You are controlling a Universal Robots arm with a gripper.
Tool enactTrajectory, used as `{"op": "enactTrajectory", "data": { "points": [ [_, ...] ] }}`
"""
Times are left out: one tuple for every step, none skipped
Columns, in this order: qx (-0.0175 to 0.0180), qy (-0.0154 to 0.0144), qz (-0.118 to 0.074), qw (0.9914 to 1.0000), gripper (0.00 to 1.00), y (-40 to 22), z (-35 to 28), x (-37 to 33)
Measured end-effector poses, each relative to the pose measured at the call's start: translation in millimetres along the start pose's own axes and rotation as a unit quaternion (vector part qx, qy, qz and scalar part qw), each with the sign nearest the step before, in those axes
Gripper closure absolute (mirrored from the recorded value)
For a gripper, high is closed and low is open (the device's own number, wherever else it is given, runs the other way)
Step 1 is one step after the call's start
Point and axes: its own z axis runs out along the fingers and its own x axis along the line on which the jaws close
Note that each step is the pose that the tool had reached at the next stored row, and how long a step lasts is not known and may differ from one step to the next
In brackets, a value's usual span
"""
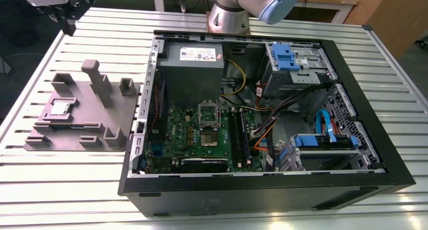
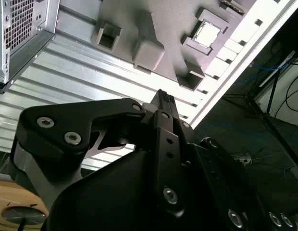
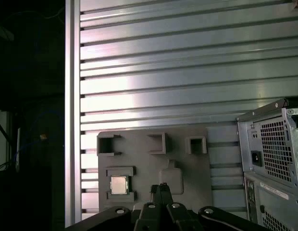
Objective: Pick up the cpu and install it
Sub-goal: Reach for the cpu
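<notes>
On the exterior view's left, the gripper [image 1: 69, 25] is hanging above the far corner of the slatted metal table [image 1: 67, 190], well apart from everything on it. In both wrist views its jaws are sitting pressed together, gripping nothing. Nearer the camera, a grey moulded plate [image 1: 87, 125] is lying flat on the table. The cpu [image 1: 60, 108] is resting in a square recess near the plate's outer edge, its silvery top facing up. Just beside the plate, an open computer case [image 1: 374, 180] is lying on its side, exposing a green motherboard [image 1: 180, 135] and a silver-framed socket [image 1: 209, 121] with a dark centre. Further right, blue drive brackets [image 1: 284, 54] are showing inside the case.
</notes>
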Motion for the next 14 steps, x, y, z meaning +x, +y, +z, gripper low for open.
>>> {"op": "enactTrajectory", "data": {
  "points": [
    [-0.0009, 0.0019, 0.0, 1.0, 0.9, 0.0, 0.0, 0.0],
    [-0.0018, 0.0038, 0.0, 0.99999, 0.9, 0.0, 0.0, 0.0],
    [-0.0028, 0.0057, 0.0, 0.99998, 0.9, 0.0, 0.0, 0.0],
    [-0.0037, 0.0076, 0.001, 0.99996, 0.9, 0.0, 0.0, 0.0],
    [-0.0047, 0.0097, 0.001, 0.99994, 0.9, 0.0, 0.1, 0.0],
    [-0.0057, 0.0116, 0.001, 0.99992, 0.9, 0.0, 0.0, 0.0],
    [-0.0066, 0.0135, 0.001, 0.99989, 0.9, 0.0, 0.0, 0.0],
    [-0.0075, 0.0154, 0.001, 0.99985, 0.9, 0.0, 0.0, 0.0],
    [-0.0084, 0.0173, 0.001, 0.99981, 0.9, 0.0, 0.0, 0.0],
    [-0.0094, 0.0192, 0.001, 0.99977, 0.9, 0.0, 0.1, 0.0],
    [-0.0103, 0.0211, 0.001, 0.99972, 0.9, 0.0, 0.1, 0.0],
    [-0.0113, 0.0232, 0.002, 0.99967, 0.9, 0.0, 0.0, 0.0],
    [-0.0122, 0.0251, 0.002, 0.99961, 0.9, 0.0, 0.1, 0.0],
    [-0.0132, 0.027, 0.002, 0.99955, 0.9, 0.0, 0.1, 0.0]
  ]
}}
